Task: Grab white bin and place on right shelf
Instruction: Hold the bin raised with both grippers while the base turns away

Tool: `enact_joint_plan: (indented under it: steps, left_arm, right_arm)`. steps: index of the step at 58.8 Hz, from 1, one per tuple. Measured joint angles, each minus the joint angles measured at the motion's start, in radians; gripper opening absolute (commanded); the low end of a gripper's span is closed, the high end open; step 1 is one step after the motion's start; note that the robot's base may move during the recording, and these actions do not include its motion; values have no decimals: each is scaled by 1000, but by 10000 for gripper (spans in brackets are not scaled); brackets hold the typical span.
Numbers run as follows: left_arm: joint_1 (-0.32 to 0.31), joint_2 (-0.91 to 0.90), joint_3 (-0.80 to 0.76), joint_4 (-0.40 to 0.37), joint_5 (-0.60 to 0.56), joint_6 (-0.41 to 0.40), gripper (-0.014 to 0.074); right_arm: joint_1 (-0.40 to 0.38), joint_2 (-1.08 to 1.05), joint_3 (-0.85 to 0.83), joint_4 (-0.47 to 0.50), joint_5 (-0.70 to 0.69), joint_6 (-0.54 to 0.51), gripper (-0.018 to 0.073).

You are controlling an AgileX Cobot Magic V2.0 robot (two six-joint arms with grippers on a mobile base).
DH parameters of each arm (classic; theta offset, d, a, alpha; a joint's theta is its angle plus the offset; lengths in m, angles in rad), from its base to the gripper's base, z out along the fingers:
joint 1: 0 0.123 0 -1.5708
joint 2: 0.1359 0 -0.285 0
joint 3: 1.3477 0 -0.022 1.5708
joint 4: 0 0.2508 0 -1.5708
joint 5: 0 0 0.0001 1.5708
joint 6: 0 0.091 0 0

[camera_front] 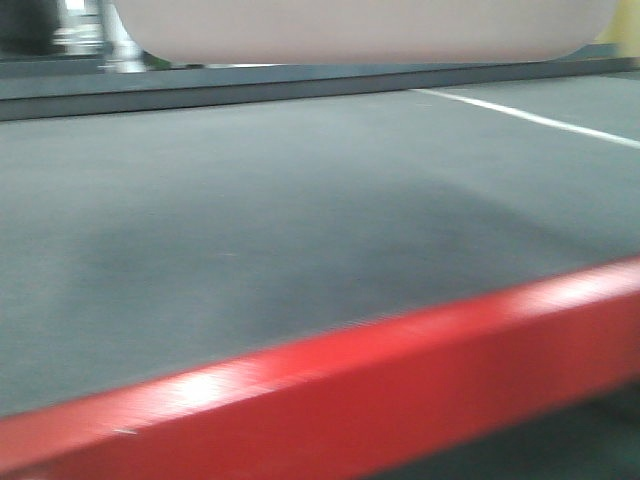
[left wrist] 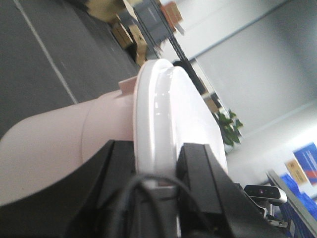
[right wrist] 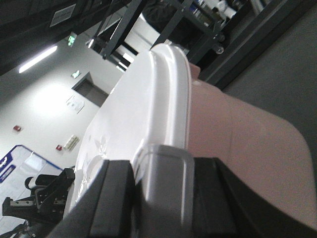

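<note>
Up at the top of the front view, the pinkish underside of the bin (camera_front: 360, 30) fills the frame edge, with grey floor (camera_front: 300, 220) spreading below it and a white line (camera_front: 540, 120) running off to one side. A red rail (camera_front: 400, 380) slants across the foreground. The picture is blurred. No jaws show here, and I cannot tell whether the bin rests on the dark ledge beneath it or hangs above it.

From the left wrist, the left gripper (left wrist: 156, 158) has its two black fingers (left wrist: 116, 168) set narrowly apart, clamped on the rim of the glossy white lid (left wrist: 168, 109), which runs straight out between them. The bin's pink wall bulges outside one finger. A black cable (left wrist: 143, 188) loops across the base of the jaws. Beyond the fingertips lie a floor line (left wrist: 47, 49), cardboard boxes (left wrist: 129, 37) and a plant (left wrist: 229, 126), all well apart from the grip.

From the right wrist, the right gripper (right wrist: 166, 196) grasps the grey handle (right wrist: 163, 163), which sits snug between its black fingers (right wrist: 116, 198) with no gap showing. The lid stretches away ahead of the jaws, the pink tub wall swelling beside one finger. Dark racks (right wrist: 198, 20) stand far past the lid's far end, and a black mechanism (right wrist: 47, 198) sits off beside the other finger, clear of the bin.
</note>
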Motion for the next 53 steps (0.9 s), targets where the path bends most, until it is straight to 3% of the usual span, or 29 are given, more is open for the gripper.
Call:
enact_joint_plan:
  steps: [53]
  left_arm:
    - [-2, 0, 0, 0, 0, 0, -126]
  right_arm:
    - [0, 0, 0, -2, -6, 0, 66]
